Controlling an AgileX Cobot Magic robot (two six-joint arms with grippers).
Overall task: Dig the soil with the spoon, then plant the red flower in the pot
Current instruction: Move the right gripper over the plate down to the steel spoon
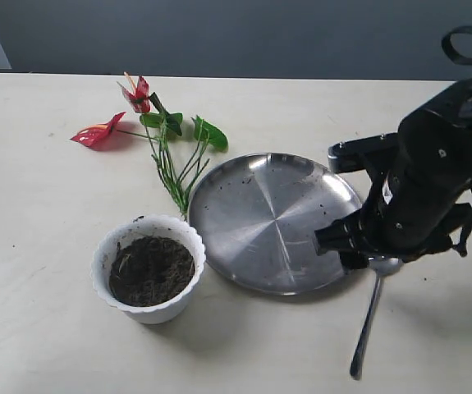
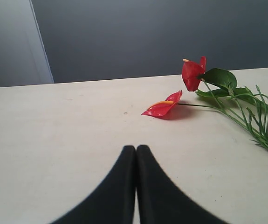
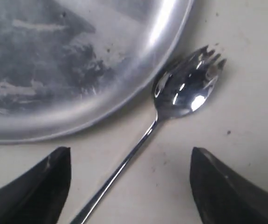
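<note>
The silver spoon [image 1: 367, 324] lies on the table to the right of the steel plate, its bowl [image 3: 185, 88] with small tines close to the plate's rim. My right gripper [image 3: 130, 157] hovers open over the spoon's handle [image 3: 120, 170], one finger on each side and neither touching it. In the exterior view that gripper [image 1: 357, 253] only partly hides the spoon's bowl. The white scalloped pot [image 1: 104, 271] holds dark soil [image 1: 151, 269]. The red flower [image 1: 137, 111] lies flat at the back left. My left gripper [image 2: 136, 149] is shut and empty, with the red flower [image 2: 164, 108] lying ahead of it.
A large round steel plate [image 1: 272, 217] with a few soil specks sits between the pot and the spoon, and its rim [image 3: 138, 86] lies close to the spoon's bowl. The flower's green stems [image 1: 174, 176] reach toward the plate's left edge.
</note>
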